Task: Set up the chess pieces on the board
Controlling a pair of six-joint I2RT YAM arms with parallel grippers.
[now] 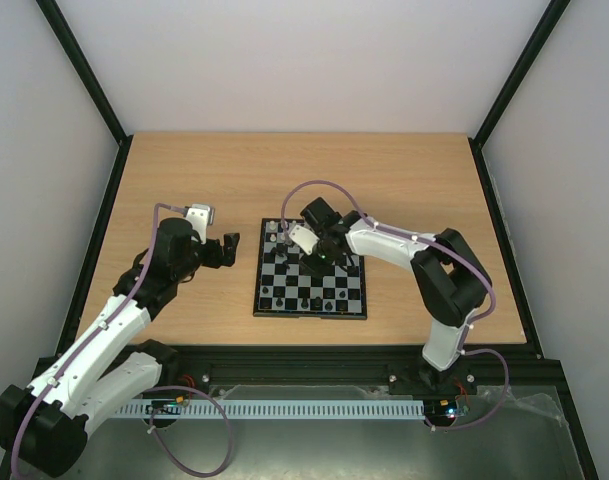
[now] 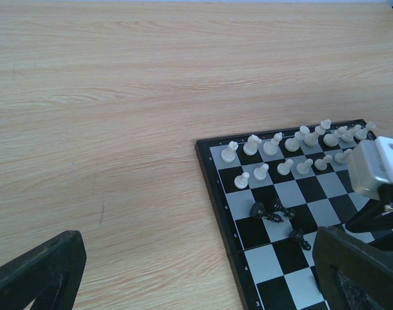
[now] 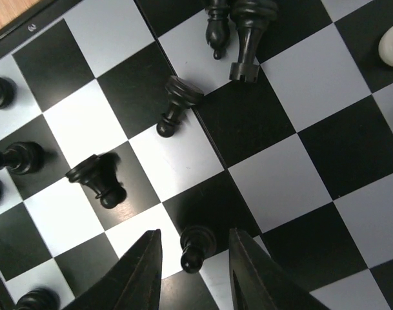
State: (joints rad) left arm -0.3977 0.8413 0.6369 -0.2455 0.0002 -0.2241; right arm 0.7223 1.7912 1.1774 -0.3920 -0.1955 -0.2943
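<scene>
Standing: white pieces point(image 2: 293, 145), two rows at the far edge of the board point(image 2: 219, 213).
Remaining: toppled black pieces point(image 3: 177, 103) mid-board (several lying flat).
Right gripper point(image 3: 195, 234): fingers apart astride a black pawn point(image 3: 195, 248), not clamping.
Left gripper point(image 1: 222, 250): spread wide, empty, beside the board.

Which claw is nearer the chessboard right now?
Right. The right claw is over the board; the left claw is off it, beside its left edge.
</scene>
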